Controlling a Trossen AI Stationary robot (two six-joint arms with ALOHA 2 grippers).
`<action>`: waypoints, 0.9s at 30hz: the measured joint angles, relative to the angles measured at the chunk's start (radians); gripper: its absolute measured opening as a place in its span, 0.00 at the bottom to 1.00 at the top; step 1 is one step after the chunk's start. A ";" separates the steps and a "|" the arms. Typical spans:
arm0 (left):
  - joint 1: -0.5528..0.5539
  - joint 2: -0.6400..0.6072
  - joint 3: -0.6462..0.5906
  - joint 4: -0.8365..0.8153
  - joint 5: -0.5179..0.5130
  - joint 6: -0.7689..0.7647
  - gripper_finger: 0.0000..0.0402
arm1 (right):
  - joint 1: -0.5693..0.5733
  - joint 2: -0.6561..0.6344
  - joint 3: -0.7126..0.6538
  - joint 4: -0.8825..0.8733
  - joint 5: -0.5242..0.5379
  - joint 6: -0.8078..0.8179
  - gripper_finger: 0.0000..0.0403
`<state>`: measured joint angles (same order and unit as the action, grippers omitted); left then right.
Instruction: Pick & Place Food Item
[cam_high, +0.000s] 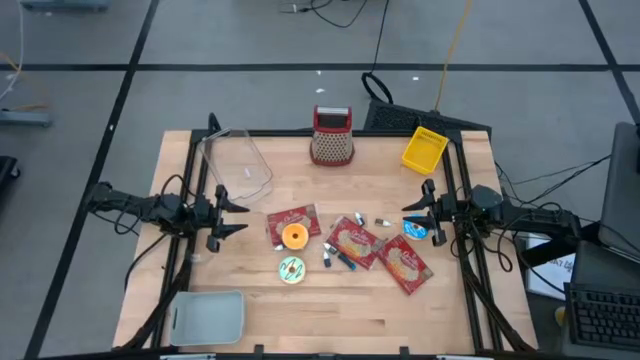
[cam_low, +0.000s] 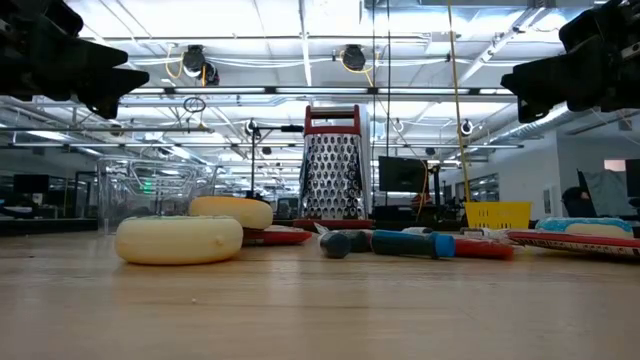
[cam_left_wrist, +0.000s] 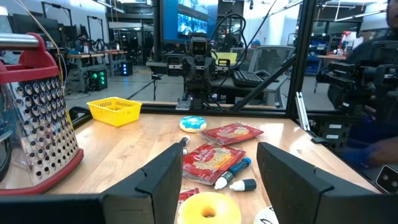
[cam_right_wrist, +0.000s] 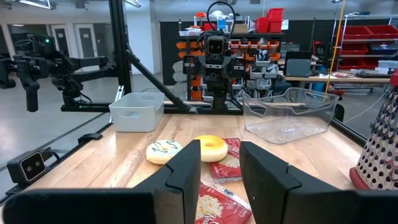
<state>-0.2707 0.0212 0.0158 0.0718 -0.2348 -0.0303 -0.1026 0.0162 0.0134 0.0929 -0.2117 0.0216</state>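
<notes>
My left end effector (cam_high: 232, 212) hangs above the left edge of the counter (cam_high: 300, 320), its two fingers spread fairly wide with nothing between them, pointing toward the middle. My right end effector (cam_high: 415, 215) hangs above the right edge, facing back at the left one, its fingers parted by a narrower gap and also empty. The food lies between them on the wood. A yellow ring donut (cam_high: 294, 236) sits on top of a red snack packet (cam_high: 291, 222) just in front of my left end effector, and a pale frosted donut (cam_high: 291, 269) lies on the bare counter just beside them, toward the near edge. Further right lie two more red snack packets (cam_high: 353, 241), overlapping, with a couple of small blue and white markers (cam_high: 338, 258) beside them. A blue frosted donut (cam_high: 415, 229) rests close under my right end effector. At the far edge a red-handled box grater (cam_high: 332, 135) stands upright, with a yellow basket (cam_high: 424, 148) to its right and a clear plastic bin (cam_high: 236, 165) to its left. A pale grey bin (cam_high: 208, 317) sits at the near left corner of the counter.
</notes>
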 joint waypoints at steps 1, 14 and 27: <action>0.000 0.000 0.000 0.000 0.000 0.000 0.52 | 0.000 0.000 0.000 0.000 0.000 0.000 0.25; 0.000 0.000 0.000 0.000 0.000 0.000 0.52 | 0.000 0.000 0.000 0.000 0.000 0.000 0.25; 0.000 0.000 0.000 0.000 0.000 0.000 0.52 | 0.000 0.000 0.000 0.022 0.000 0.002 0.25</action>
<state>-0.2707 0.0216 0.0154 0.0717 -0.2348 -0.0303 -0.1024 0.0166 0.0132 0.1151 -0.2119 0.0235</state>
